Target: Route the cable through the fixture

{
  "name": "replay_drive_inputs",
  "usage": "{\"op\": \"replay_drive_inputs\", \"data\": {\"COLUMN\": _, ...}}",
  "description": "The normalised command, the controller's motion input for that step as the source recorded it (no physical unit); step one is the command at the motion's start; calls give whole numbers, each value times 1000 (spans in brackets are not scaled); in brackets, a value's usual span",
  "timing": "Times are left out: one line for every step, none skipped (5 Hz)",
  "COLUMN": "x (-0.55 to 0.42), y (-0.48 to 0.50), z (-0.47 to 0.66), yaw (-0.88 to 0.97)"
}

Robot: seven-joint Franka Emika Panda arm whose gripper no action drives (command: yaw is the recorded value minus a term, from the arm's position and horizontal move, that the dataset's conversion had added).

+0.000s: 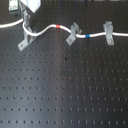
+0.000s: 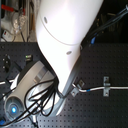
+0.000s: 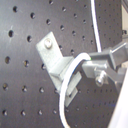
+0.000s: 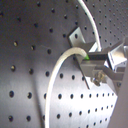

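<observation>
White cable (image 1: 47, 30) is pinched in the end effector (image 1: 27, 27) at the fixture (image 1: 27, 40), at 10 o'clock on the surface (image 1: 65, 90).

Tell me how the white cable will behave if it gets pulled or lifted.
Likely floppy: the cable sags in soft curves between the clips in the first exterior view. Probably light, since it bends sharply where the tool meets it by the fixture. It looks smooth, so it may slip through a loose grip.

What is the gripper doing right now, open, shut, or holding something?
Gripper: shut on the long thin white cable, right at the grey metal two-pronged fixture.
</observation>
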Motion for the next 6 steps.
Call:
{"op": "replay_drive_inputs", "data": {"x": -226, "y": -90, "z": -15, "yaw": 14}}
{"op": "replay_drive_inputs", "data": {"x": -267, "y": -92, "z": 4, "yaw": 29}}
{"op": "replay_drive_inputs", "data": {"x": -303, "y": -27, "z": 6, "yaw": 77}}
{"op": "replay_drive_inputs", "data": {"x": -247, "y": 80, "z": 6, "yaw": 120}}
{"op": "replay_drive_inputs", "data": {"x": -219, "y": 186, "z": 7, "yaw": 146}}
{"op": "replay_drive_inputs", "data": {"x": -151, "y": 140, "z": 4, "yaw": 131}}
